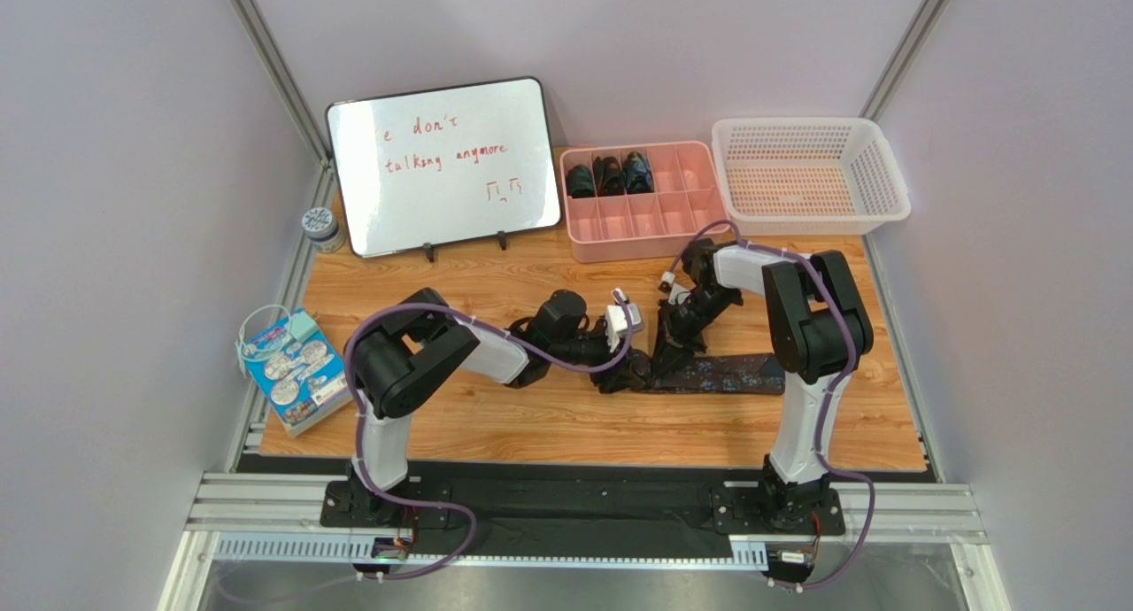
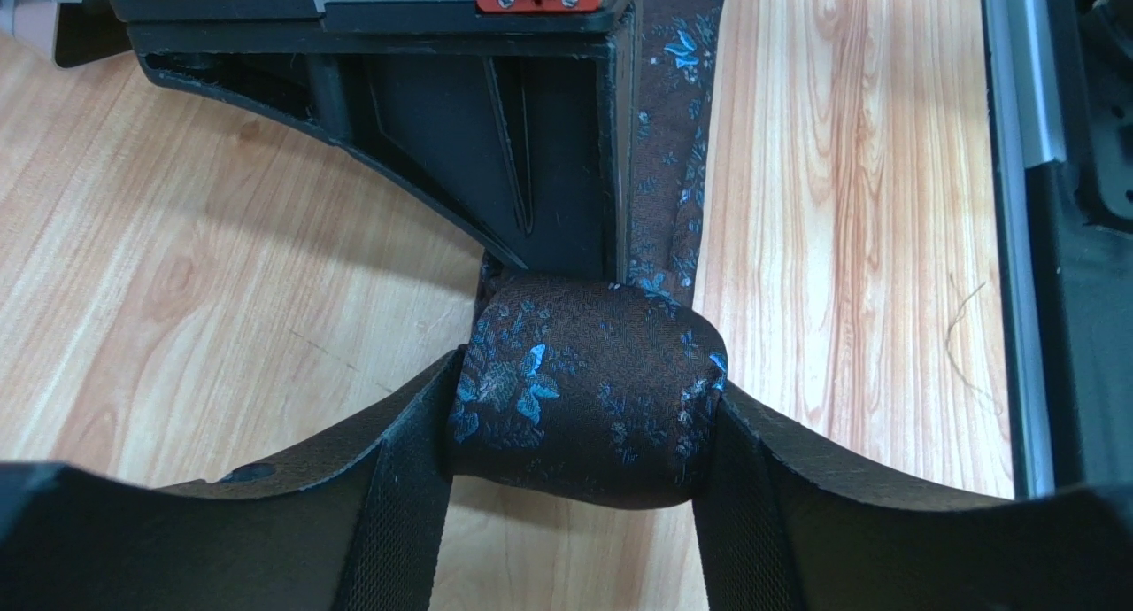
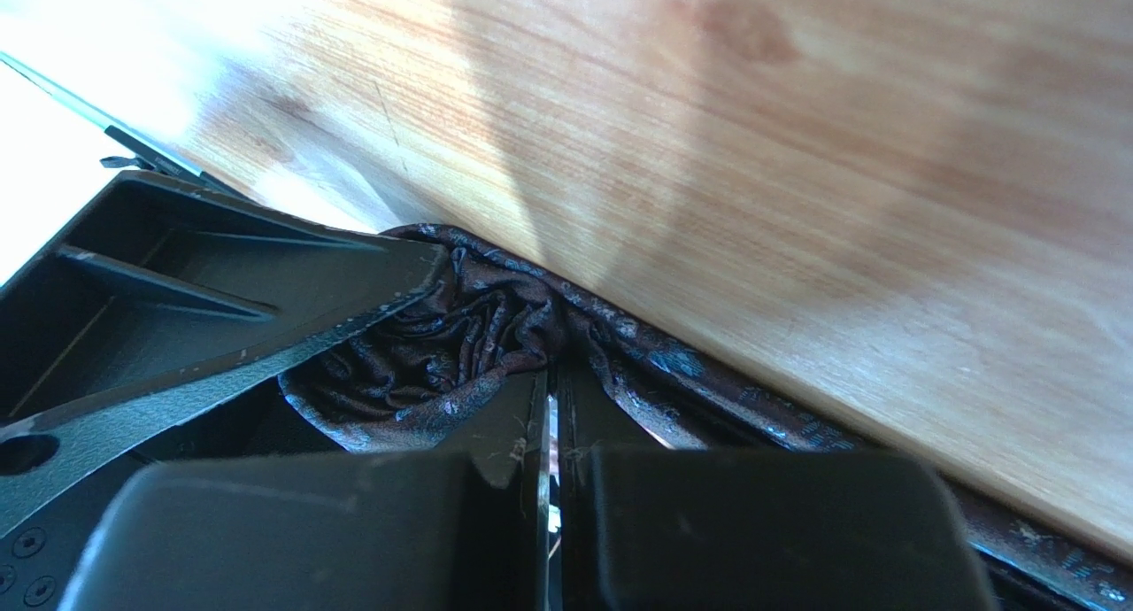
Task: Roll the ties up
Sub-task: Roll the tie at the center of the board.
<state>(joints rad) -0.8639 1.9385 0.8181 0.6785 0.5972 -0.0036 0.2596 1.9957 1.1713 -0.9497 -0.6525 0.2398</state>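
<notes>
Tie [image 1: 705, 372], one, in work. It lies on the table [image 1: 532, 432] at mid-depth, right of centre, between the two hands. We list it in two parts. The left end is wound into a short, fat coil [image 2: 585, 405]. The remainder runs flat to the right as a narrow strip [image 2: 672, 133].

Material: dark woven cloth with a slight sheen, worked with small blue flowers and leaves. It is soft enough to pucker, yet the coil holds a rounded barrel shape.

Left hand [image 2: 585, 385]: one finger sits at each end of the coil, touching it, so the hand is pinching the coil across the tie's width. We judge that this grip keeps the turns from springing loose and lets the coil be turned further along the strip.

Right hand [image 3: 552, 458]: the fingers are pressed together, pinching a tuck of the strip just beside the coil. The cloth gathers in folds toward the seam between them. We judge that this hand anchors the strip so the winding comes out tight and straight.

Finished stock: three rolled ties [image 1: 609, 175], small dark coils, one in each of the far-left compartments of a pink plastic tray [image 1: 638, 250] at the far edge of the table.

Also present: a white perforated basket [image 1: 809, 173] right of the tray and a propped whiteboard [image 1: 446, 166] left of it. The table surface is smooth, pale wood grain.
</notes>
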